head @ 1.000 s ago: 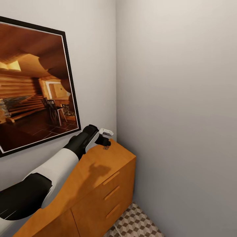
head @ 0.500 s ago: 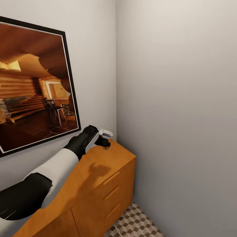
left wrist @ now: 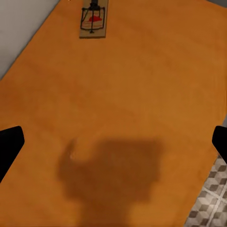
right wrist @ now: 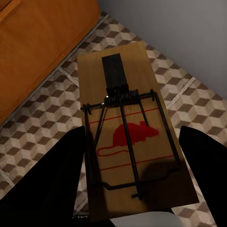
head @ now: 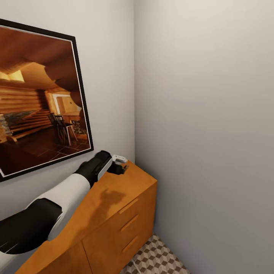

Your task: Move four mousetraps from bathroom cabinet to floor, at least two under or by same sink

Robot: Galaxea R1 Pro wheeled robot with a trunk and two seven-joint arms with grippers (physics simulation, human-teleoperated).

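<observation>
Left arm is stretched out over the back corner of the orange-brown cabinet [head: 114,201], its left claw [head: 121,168] hovering just above the flat wooden top, right beside the wall with the framed cabin picture [head: 38,99]. From the left wrist camera the two dark fingertips [left wrist: 9,142] stand wide apart at either edge, so that claw is spread and holds nothing; its shadow lies on the wood directly below it. One mousetrap [left wrist: 93,19] lies flat on the cabinet top out ahead of the claw, close to the wall edge and clear of both fingertips, with its red mouse print and dark wire showing. Beyond the cabinet's outer edge, below the claw, a strip of cube-patterned bathroom floor [left wrist: 208,203] shows. Over on the other side, the right claw [right wrist: 132,189] is pinching a second mousetrap [right wrist: 132,137], a dark finger pressed against each long edge of the wooden slab, the red mouse and spring bar facing the camera. That trap hangs above the cube-pattern tiles, with the cabinet front off to one side beyond it and a grey wall [right wrist: 189,28] past the slab's far end.
</observation>
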